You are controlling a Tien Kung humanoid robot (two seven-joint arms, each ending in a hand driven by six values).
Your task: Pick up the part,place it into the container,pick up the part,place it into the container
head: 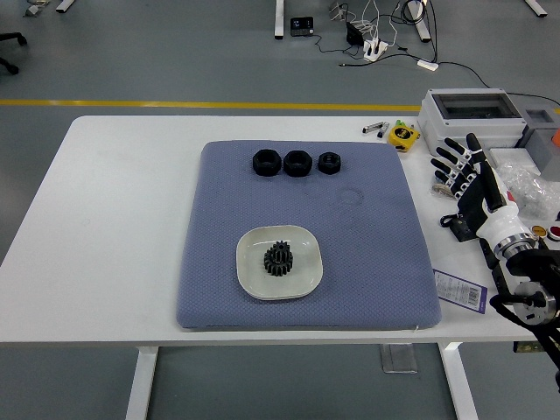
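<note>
A black gear (278,259) lies in the white dish (302,280) on the blue-grey mat (367,254). Three black ring-shaped parts (297,163) stand in a row near the mat's far edge. My right hand (464,171) hovers over the white table to the right of the mat, fingers spread and holding nothing. The left arm does not show.
A grey box (472,109) with a clear lid, a small yellow object (403,136), plastic bags (525,188) and small coloured caps (547,231) crowd the table's right side. A purple-edged label (459,290) lies near the mat's front right corner.
</note>
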